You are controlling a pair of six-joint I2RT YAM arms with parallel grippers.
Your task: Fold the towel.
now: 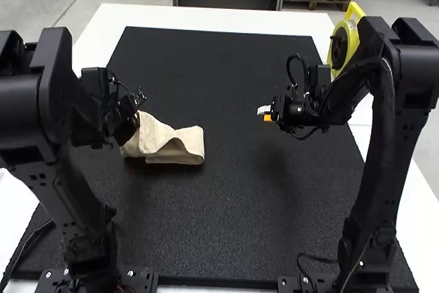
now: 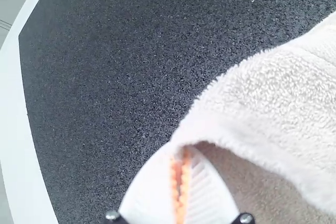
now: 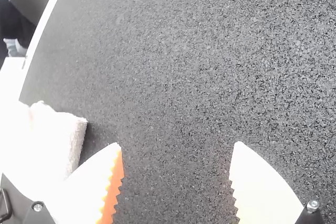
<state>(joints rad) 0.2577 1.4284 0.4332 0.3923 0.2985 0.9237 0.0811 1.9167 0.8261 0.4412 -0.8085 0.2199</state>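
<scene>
One towel [image 1: 188,147], nine o'clock on mat [image 1: 219,224], seemingly part-folded; left fingers [image 2: 149,190] pinching edge; right fingers [image 3: 262,190] half open, two o'clock; final fold likely outstanding.

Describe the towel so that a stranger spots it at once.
On the white table lies a large black mat. Left of its middle in the high view, its edge in the left end effector, is the folded towel. Cream and fuzzy, it contrasts with the round yellow object at right.
</scene>
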